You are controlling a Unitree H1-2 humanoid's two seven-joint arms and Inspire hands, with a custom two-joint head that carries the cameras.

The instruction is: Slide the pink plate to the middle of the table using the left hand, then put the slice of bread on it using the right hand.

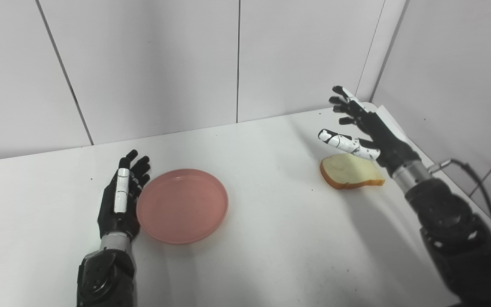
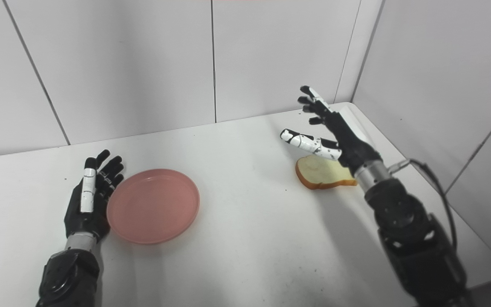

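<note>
The pink plate (image 1: 182,205) lies flat on the white table (image 1: 271,238), left of the middle. My left hand (image 1: 122,196) rests beside the plate's left rim with its fingers stretched out, open, palm side against the rim or very close to it. A slice of bread (image 1: 350,171) with a brown crust lies flat near the table's right side. My right hand (image 1: 358,128) hovers above and slightly behind the bread, open, fingers spread and thumb pointing left, holding nothing.
White panelled walls (image 1: 237,59) close off the back and the right side of the table. The table's right edge (image 2: 463,221) runs close past my right forearm, where a cable loops.
</note>
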